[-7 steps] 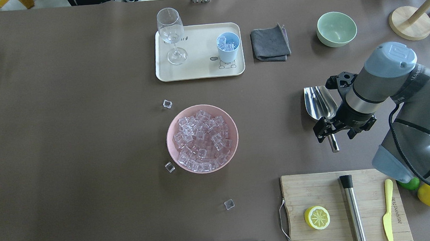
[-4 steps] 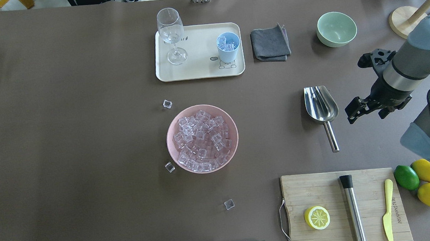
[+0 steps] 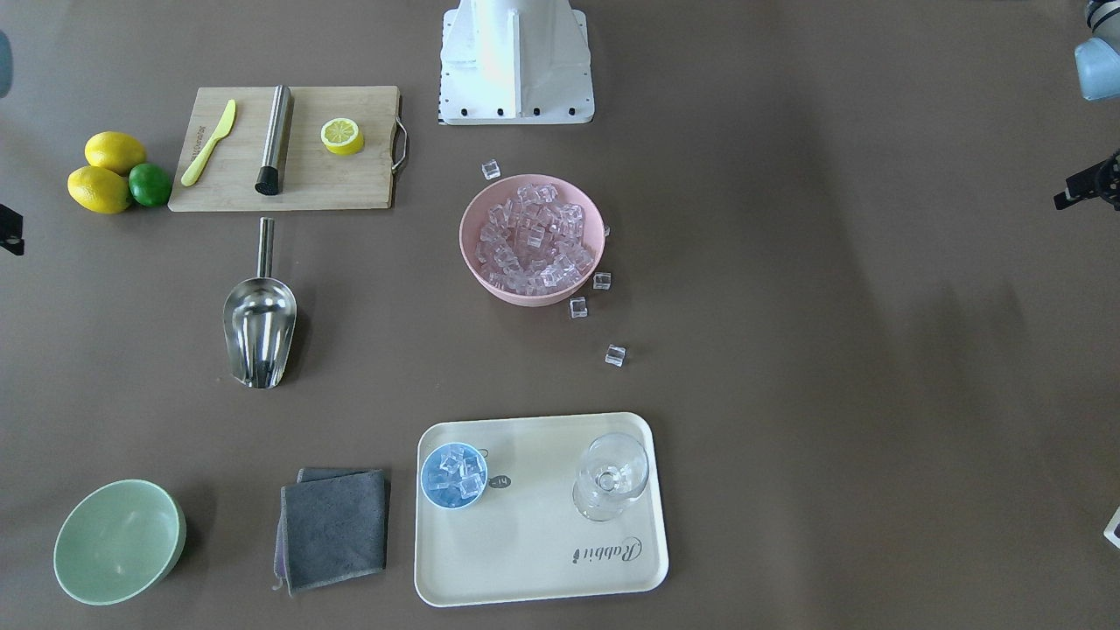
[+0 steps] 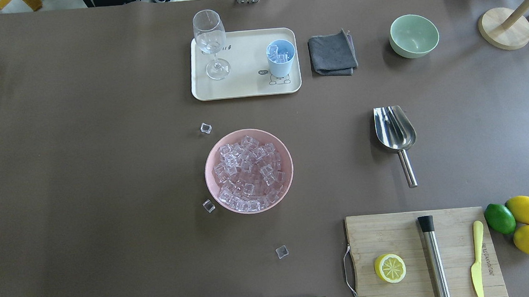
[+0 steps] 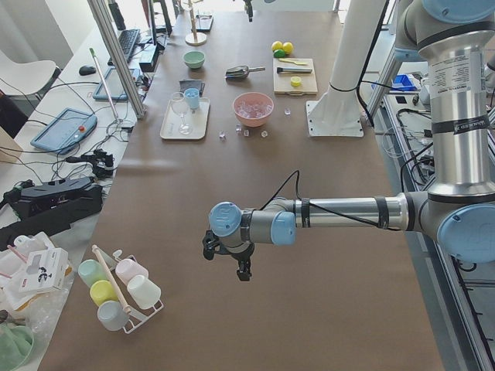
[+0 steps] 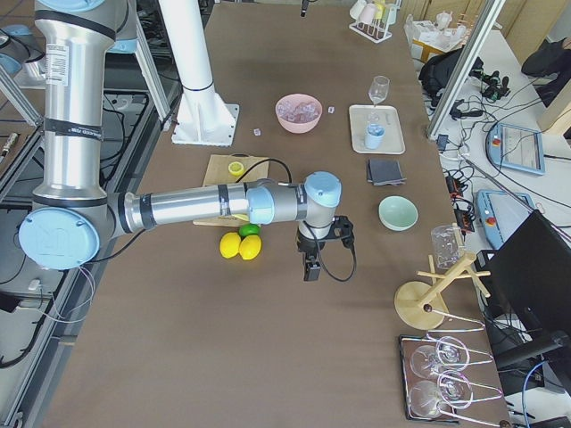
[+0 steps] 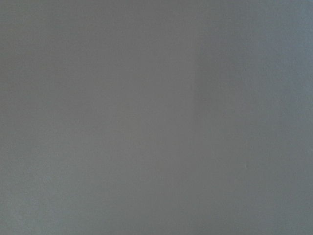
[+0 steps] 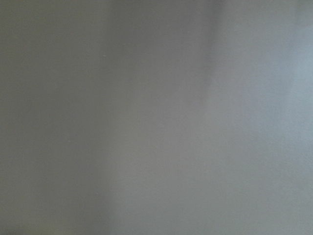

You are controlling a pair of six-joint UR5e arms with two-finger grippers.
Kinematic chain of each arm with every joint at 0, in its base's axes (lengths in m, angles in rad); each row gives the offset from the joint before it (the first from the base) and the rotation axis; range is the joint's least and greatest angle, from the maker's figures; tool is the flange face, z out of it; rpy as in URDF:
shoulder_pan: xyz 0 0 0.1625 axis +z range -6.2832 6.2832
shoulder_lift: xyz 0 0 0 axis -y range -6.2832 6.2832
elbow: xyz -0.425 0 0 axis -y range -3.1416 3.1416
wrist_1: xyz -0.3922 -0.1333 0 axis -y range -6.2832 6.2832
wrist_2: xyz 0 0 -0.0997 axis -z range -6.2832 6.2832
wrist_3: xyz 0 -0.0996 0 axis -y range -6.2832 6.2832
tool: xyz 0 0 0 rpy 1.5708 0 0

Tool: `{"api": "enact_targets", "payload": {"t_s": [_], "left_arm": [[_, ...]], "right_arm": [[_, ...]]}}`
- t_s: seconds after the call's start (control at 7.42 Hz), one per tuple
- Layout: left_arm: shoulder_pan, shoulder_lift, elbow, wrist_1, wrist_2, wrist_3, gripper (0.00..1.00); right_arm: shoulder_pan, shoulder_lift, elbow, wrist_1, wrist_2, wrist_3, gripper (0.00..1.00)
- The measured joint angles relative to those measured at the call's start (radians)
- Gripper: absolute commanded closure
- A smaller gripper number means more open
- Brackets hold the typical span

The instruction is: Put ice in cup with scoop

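The steel scoop lies alone on the table, handle toward me; it also shows in the front view. The light-blue cup stands on the cream tray and holds a few ice cubes. A pink bowl is heaped with ice. Loose cubes lie beside it. My left gripper hangs far off toward the table's left end. My right gripper hangs past the lemons at the right end. The left one is open; I cannot tell whether the right one is. Both wrist views show only bare table.
A stemmed glass stands on the tray. A grey cloth and pale green bowl lie to its right. A cutting board carries a lemon half, steel rod and yellow knife. Lemons and a lime sit beside it.
My right arm has drawn away from the scoop to the right and left the overhead view. The scoop stays where it was on the table.
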Motion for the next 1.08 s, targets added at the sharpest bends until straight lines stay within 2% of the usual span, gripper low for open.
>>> {"api": "enact_targets", "payload": {"t_s": [0.4,0.81,1.08], "left_arm": [[0.000,0.000,-0.002,0.000,0.000,0.000,0.02],[0.000,0.000,-0.002,0.001,0.000,0.000,0.02],[0.000,0.000,-0.004,0.002,0.000,0.000,0.02]], "right_arm": [[0.228,-0.027,-0.116,0.001,0.020,-0.173,0.00],[0.273,-0.030,-0.121,0.008,0.029,-0.180,0.00],[0.273,-0.028,-0.093,0.024,0.033,-0.164,0.00]]}}
